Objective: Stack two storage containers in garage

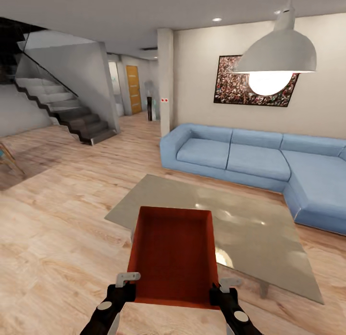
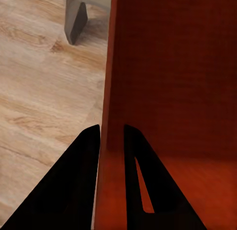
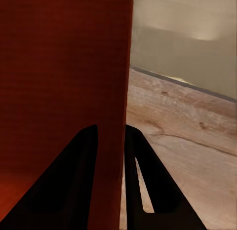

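Light wood planks run across the whole living room [image 1: 62, 220], and that alone tells us we are at the early end of this job: no concrete, no bare white garage. A blue sofa [image 1: 250, 157] lines the far wall under a dark picture [image 1: 254, 83], a staircase [image 1: 72, 109] climbs at the back left, and a white pendant lamp [image 1: 281, 56] hangs close to our head camera.

Below us sits the grey glass-topped surface [image 1: 250, 239], with one of its legs [image 2: 75, 20] visible in the left wrist view.

One storage container [image 1: 173, 253], rust-red and open-topped, is held up in front of us, partly over the near corner of that surface, and looks empty. We see no second container.

Our left pincer [image 2: 111, 136] straddles the container's left wall, one finger inside and one outside, closed onto it. Our right pincer [image 3: 109, 136] grips the opposite wall the same way.

By our reckoning, the pick-up of the first bin is done. Left to do: carry it to the garage, set it on the floor, return for the other bin, and stack that one on top.
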Available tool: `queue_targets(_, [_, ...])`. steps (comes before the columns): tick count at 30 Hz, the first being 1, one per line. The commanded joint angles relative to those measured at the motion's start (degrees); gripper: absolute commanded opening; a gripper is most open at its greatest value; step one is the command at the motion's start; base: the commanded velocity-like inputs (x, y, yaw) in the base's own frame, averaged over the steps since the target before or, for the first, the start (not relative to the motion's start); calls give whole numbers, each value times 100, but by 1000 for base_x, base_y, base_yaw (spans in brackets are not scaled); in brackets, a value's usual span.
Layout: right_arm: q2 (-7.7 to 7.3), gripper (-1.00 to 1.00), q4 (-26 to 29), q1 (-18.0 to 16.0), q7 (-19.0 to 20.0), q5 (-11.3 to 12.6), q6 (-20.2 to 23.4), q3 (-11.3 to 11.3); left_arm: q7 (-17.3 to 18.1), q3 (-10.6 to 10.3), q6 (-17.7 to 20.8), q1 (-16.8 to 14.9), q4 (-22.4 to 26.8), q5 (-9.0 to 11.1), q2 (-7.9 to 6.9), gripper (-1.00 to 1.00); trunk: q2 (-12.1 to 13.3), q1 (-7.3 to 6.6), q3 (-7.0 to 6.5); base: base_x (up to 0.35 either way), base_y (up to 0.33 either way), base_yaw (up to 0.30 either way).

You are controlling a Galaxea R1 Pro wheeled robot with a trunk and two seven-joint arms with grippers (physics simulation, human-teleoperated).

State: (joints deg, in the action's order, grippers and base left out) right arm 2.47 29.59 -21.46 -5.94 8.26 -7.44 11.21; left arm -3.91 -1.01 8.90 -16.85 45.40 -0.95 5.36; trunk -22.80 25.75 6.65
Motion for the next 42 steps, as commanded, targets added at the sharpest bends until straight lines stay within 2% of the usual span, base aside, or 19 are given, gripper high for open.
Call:
queue_targets(1, [-151, -100, 10, -10, -48, 35, -337, 21, -66, 57, 39, -2, -4, -54, -28, -100, -12, 3, 12, 40, 321, 300])
queue_targets(41, [-151, -100, 5, -11, -22, 66, -337, -3, -66, 59, 36, -1, -3, -47, -33, -100, -12, 3, 12, 247, 226, 300])
queue_targets(42, [13, -100, 12, -23, -24, 96, -11, 55, -13, -36, 66, 30, 41, -46, 52, -100, -12, 3, 12, 0, 0, 0])
